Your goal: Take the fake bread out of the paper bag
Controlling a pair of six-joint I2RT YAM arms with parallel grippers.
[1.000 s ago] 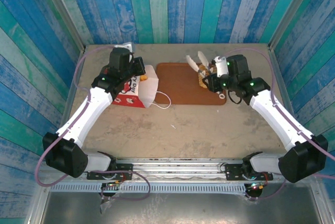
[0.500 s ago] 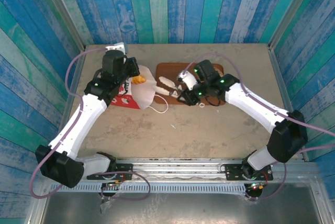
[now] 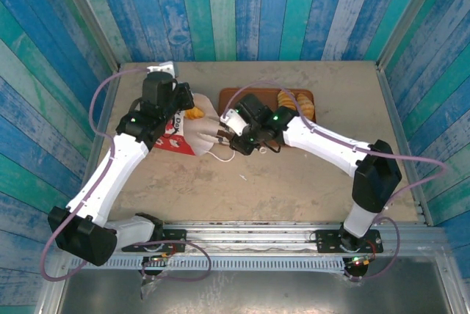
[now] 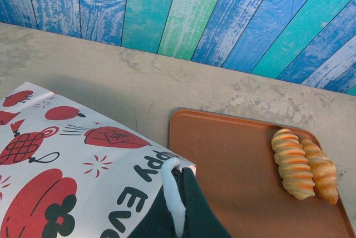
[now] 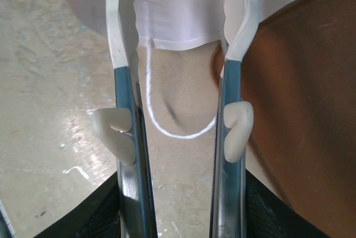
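Left end effector (image 4: 178, 178): clenched on paper bag (image 4: 67, 193) rim
Right end effector (image 5: 181, 4): released, at its mouth (handle loop (image 5: 178, 135) seen between the fingers)
Fake bread (image 4: 303, 163): two pieces on tray (image 4: 222, 160)

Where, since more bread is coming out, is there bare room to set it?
The tray is bare between the paper bag and the two croissants at its right end. The table in front is bare too. Crowded: the bag's mouth, with the right gripper.

My left wrist view cuts the paper bag (image 4: 72, 193) at its left and bottom edges; from above, the bag's wall hides most fake bread (image 3: 192, 114) inside.
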